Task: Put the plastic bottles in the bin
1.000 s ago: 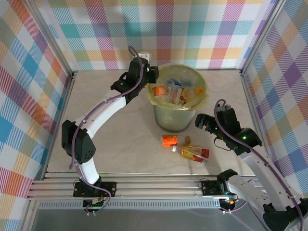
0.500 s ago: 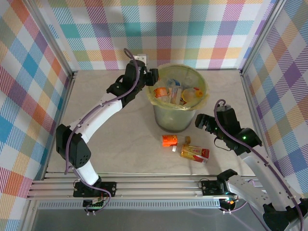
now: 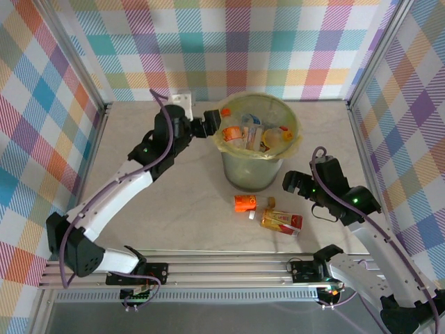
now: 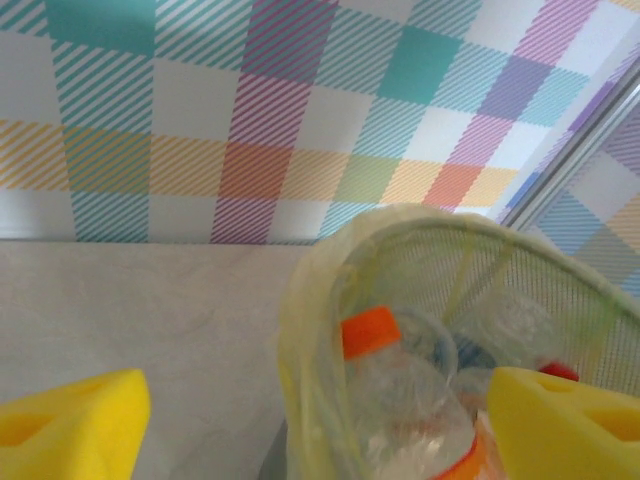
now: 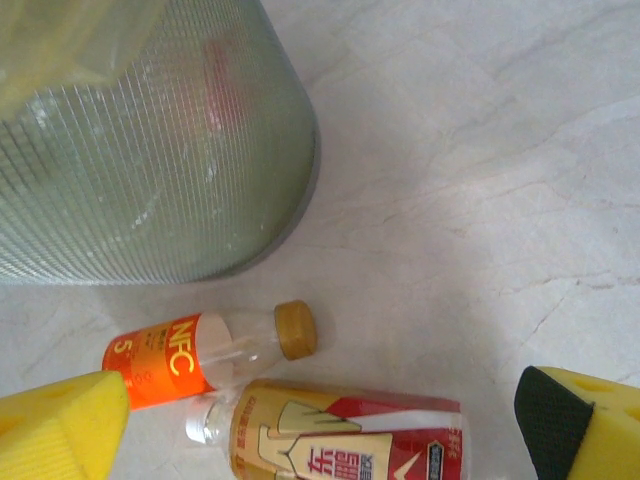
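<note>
Moved: left pincer (image 3: 211,126) has drawn back leftward from the rim of the round pale-green translucent bin (image 3: 250,174).
Left pincer: wide open, empty.
Right pincer (image 3: 295,182): wide open, empty.
Bottles: orange-labelled clear plastic bottle (image 3: 245,203) and red-and-gold bottle (image 3: 281,221) lie on the table (image 3: 174,209); others sit inside the bin.

Pastel plaid walls (image 3: 278,42) enclose a marbled tabletop (image 3: 182,209).
</note>
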{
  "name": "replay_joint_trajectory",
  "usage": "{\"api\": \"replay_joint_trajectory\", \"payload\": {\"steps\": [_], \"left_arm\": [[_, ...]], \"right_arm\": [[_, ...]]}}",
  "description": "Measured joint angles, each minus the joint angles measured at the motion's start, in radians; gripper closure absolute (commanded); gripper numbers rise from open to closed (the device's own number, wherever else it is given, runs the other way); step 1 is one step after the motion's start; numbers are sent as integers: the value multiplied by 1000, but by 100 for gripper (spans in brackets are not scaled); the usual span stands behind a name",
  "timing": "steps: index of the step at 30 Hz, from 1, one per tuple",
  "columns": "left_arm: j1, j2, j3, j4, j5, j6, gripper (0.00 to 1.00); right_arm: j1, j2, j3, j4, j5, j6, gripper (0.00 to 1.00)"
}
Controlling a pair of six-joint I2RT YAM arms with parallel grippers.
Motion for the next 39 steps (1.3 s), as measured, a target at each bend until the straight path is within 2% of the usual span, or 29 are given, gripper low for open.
{"api": "replay_joint_trajectory", "payload": {"steps": [5, 9, 15, 19, 25, 33, 39], "left_arm": [[-43, -121, -243, 109, 15, 13, 0], [-114, -196, -441, 216, 24, 66, 0], [-335, -225, -663, 358, -11, 263, 0], [-436, -141, -684, 438, -36, 371, 0], [-543, 81, -685, 586, -90, 500, 0], [-632, 247, -671, 681, -121, 601, 0], [-677, 366, -615, 737, -210, 655, 0]], "right_arm": [[0, 10, -4, -38, -63, -1, 0], [0, 37, -45, -47, -102, 0, 0], [0, 89, -99, -50, -142, 13, 0], [-1, 126, -108, -34, -164, 27, 0], [-29, 160, -141, -1, -205, 34, 0], [-127, 156, -195, 48, -308, 31, 0], [-165, 156, -236, 85, -378, 26, 0]]}}
